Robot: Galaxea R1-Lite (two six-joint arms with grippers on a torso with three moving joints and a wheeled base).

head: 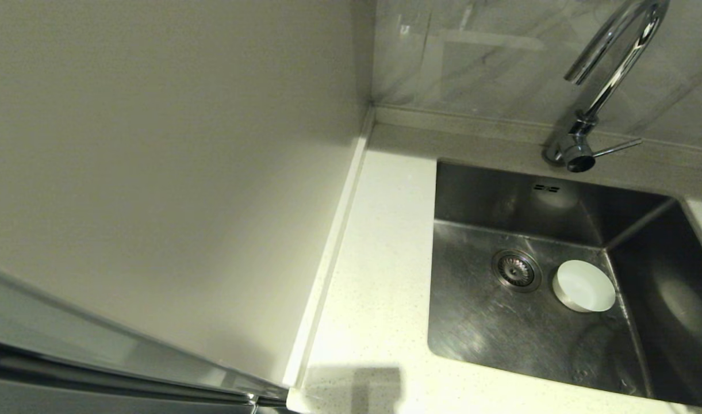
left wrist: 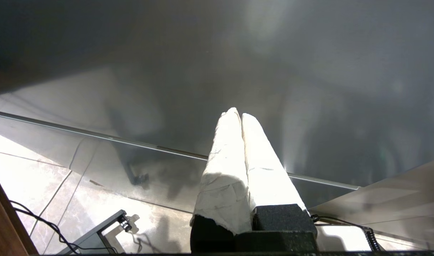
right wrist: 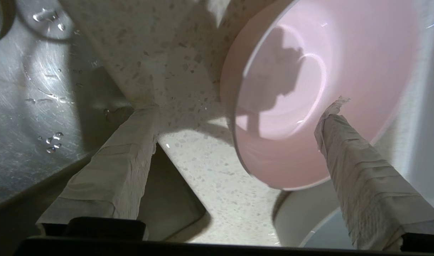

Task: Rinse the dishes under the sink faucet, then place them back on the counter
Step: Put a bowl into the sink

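My right gripper (right wrist: 238, 107) is open over the speckled counter (right wrist: 202, 170) beside the sink (right wrist: 25, 106), and it holds nothing. A pale pink bowl (right wrist: 309, 71) lies on the counter, and one taped finger (right wrist: 359, 170) reaches over its rim. A pale blue bowl (right wrist: 327, 238) sits just beside the pink one. In the head view a whitish-green bowl (head: 583, 286) lies in the sink (head: 500, 333) next to the drain strainer (head: 516, 269), under the chrome faucet (head: 606, 75). My left gripper (left wrist: 238, 115) is shut and empty, parked away from the counter. Neither arm shows in the head view.
The counter (head: 379, 259) runs left of the basin to a beige wall panel (head: 155, 172). Water drops lie on the sink floor (right wrist: 49, 142). The faucet lever (head: 618, 148) points right. In the left wrist view are a steel panel (left wrist: 309, 89) and tiled floor (left wrist: 32, 170).
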